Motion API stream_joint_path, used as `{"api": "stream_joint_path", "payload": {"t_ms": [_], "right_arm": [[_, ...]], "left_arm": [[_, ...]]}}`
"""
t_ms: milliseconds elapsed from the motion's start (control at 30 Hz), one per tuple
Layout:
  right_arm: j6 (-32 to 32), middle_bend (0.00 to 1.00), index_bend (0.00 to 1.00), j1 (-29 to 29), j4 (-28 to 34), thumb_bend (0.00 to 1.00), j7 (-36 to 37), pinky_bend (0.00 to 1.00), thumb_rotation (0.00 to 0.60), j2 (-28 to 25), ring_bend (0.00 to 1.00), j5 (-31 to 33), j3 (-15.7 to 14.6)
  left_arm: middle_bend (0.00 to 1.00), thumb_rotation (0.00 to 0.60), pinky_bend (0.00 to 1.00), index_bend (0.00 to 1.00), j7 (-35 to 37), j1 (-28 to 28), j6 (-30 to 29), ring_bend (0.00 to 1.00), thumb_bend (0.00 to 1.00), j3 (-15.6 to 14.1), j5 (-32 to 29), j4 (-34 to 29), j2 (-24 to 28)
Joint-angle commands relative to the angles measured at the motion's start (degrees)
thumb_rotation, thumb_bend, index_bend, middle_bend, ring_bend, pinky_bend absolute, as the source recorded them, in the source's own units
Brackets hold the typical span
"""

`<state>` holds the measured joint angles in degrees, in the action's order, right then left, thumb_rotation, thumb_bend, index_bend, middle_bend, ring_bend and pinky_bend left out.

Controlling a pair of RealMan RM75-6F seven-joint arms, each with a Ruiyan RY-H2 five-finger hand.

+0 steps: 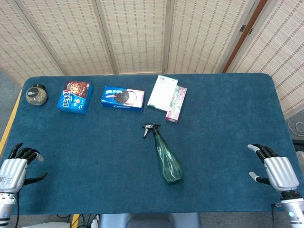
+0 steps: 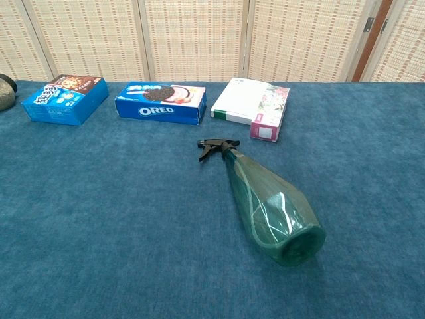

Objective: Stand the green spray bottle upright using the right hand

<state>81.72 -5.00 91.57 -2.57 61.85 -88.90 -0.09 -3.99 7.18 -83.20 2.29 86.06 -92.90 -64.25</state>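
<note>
Entry: start state, no contact made. The translucent green plastic spray bottle point(image 1: 165, 156) lies on its side near the middle of the blue felt-covered desk point(image 1: 95, 152). Its black trigger head point(image 1: 150, 128) points to 11 o'clock, toward the far row of boxes; its flat base point(image 2: 299, 244) faces 5 o'clock, toward the robot. It appears empty, so it is probably light and prone to rolling on its faceted sides.

The right hand point(image 1: 275, 169) hovers near the right edge of the desk at 4 o'clock from the bottle, well apart from it. Its fingers point(image 1: 260, 151) are spread and released, holding nothing. The left hand point(image 1: 14, 167) hovers at the near left edge, at about 8 o'clock, fingers likewise apart and empty; it has no part in this task and is parked clear of the work area.

Along the far side, at 10 to 12 o'clock of the bottle: a dark round lidded jar point(image 1: 36, 94), a blue snack box with brown print on top point(image 1: 75, 97), a blue Oreo biscuit box point(image 1: 123, 99), and a white flat box point(image 1: 162, 92) touching a pink floral box point(image 1: 175, 103).

Judgement: task not begun. The base facing the robot suits a grasp around the wide body from the right, followed by a pivot onto the base. Risk: the trigger head lies near the pink box, so the swing should keep clear.
</note>
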Motion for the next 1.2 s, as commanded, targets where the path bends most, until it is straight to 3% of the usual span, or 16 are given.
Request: {"api": "stream_joint_path", "payload": {"t_ms": [33, 400, 733, 800, 1067, 1200], "right_arm": [[0.0, 0.24, 0.24, 0.2, 0.0, 0.07, 0.4, 0.58, 0.600, 0.0, 0.26, 0.1, -0.1], [-1.8, 0.23, 0.23, -2.5, 1.0, 0.07, 1.5, 0.58, 0.600, 0.2, 0.24, -0.7, 1.5], [-10.2, 0.15, 0.18, -11.0, 6.2, 0.07, 3.1, 0.41, 0.600, -1.0, 0.13, -4.7, 3.2], [-13.5, 0.14, 0.18, -13.6, 7.3, 0.11, 3.6, 0.40, 0.600, -1.9, 0.12, -5.7, 3.3], [-24.6, 0.14, 0.18, -22.3, 10.1, 0.57, 5.5, 0.36, 0.600, -3.3, 0.12, -7.7, 3.5], [-27.4, 0.14, 0.18, -25.5, 10.3, 0.71, 5.6, 0.35, 0.600, -2.7, 0.12, -10.0, 3.0]], "left_arm": [[0.42, 0.600, 0.17, 0.49, -0.1, 0.2, 0.3, 0.29, 0.00, -0.3, 0.4, 0.4, -0.5], [0.43, 0.600, 0.19, 0.49, -0.1, -0.4, -0.4, 0.30, 0.00, -0.4, 0.1, 0.8, 0.3], [0.44, 0.600, 0.21, 0.49, 1.5, -1.5, -1.4, 0.31, 0.00, -1.0, 0.3, 1.8, 2.0], [0.44, 0.600, 0.22, 0.49, 1.7, -1.7, -1.6, 0.31, 0.00, -1.0, 0.2, 2.0, 2.3], [0.45, 0.600, 0.23, 0.49, 1.9, -2.2, -1.8, 0.31, 0.00, -1.0, -0.3, 2.5, 2.7], [0.45, 0.600, 0.23, 0.49, 1.6, -2.3, -1.7, 0.32, 0.00, -1.0, -0.4, 2.5, 2.7]]}}
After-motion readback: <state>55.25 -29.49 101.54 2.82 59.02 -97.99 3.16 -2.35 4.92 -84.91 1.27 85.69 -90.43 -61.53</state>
